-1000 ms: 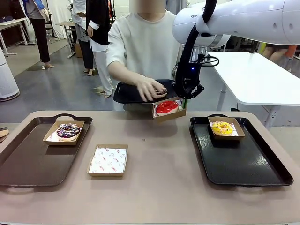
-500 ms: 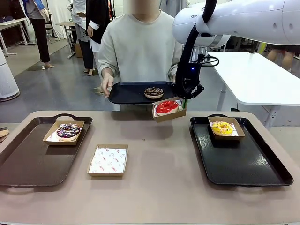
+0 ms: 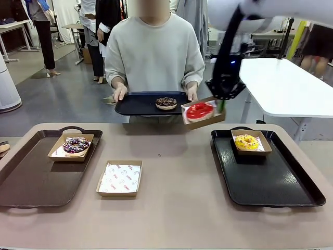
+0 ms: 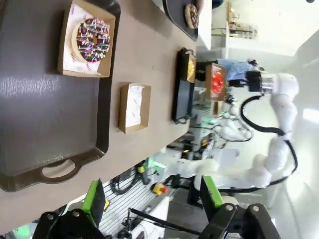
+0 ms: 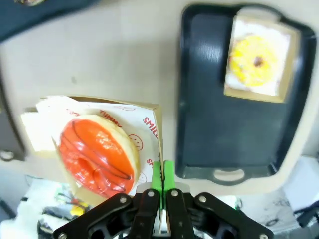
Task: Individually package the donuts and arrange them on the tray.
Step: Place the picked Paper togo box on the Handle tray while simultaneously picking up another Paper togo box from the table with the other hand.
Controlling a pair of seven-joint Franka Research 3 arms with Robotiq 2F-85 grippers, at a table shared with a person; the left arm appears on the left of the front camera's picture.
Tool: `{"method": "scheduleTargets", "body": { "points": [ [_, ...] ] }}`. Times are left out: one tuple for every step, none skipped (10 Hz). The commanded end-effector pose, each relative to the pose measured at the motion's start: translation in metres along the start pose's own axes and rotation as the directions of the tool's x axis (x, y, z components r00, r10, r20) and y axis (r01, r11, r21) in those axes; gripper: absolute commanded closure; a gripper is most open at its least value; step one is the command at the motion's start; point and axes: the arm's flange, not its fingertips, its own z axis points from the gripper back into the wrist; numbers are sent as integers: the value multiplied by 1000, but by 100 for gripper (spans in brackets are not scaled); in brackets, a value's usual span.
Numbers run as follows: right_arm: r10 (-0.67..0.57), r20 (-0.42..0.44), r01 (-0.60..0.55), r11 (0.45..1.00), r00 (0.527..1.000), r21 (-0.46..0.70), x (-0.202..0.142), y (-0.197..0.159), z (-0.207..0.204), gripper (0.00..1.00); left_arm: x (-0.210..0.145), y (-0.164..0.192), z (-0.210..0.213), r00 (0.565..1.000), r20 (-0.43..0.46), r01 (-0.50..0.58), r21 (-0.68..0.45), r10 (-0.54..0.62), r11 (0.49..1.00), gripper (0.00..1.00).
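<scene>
My right gripper [image 3: 220, 105] is shut on the rim of a cardboard box [image 3: 206, 119] with the glossy red donut [image 3: 200, 110] in it, held in the air over the table. In the right wrist view the green pads [image 5: 162, 175] pinch the box wall beside the red donut [image 5: 97, 153]. The yellow donut [image 3: 246, 141] lies boxed on the black tray [image 3: 270, 185]. On the brown tray [image 3: 31, 177] sits the boxed purple-and-white donut [image 3: 76, 145]. The person holds a dark tray [image 3: 136, 105] bearing the chocolate donut [image 3: 166, 102]. My left gripper [image 4: 152, 183] hangs open clear of the brown tray.
An empty box with a printed paper liner [image 3: 120, 177] lies on the table between the two trays. A white table [image 3: 286, 83] stands at the back right. People stand farther off at the back left.
My right arm has carried the red donut's box to the right and slightly up. The person's hand left the chocolate donut, and both hands now hold the dark tray.
</scene>
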Motion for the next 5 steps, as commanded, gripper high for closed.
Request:
{"method": "scheduleTargets", "body": {
  "points": [
    [32,59,-33,999,998,12,-52,-48,-10,98,5,-37,-24,995,-96,26,167,-10,986,0],
    [33,76,-35,999,997,18,-71,-67,-15,98,5,-56,-40,993,-113,50,239,-23,970,0],
    [25,94,-27,999,995,20,-89,-86,-24,98,3,-74,-61,991,-130,79,325,-38,942,0],
    [27,93,-29,1000,995,12,-99,-98,-33,98,3,-88,-82,988,-147,101,405,-44,909,0],
    [21,95,-23,1000,995,21,-109,-110,-42,98,0,-101,-105,986,-157,120,463,-52,878,0]
  ]
}}
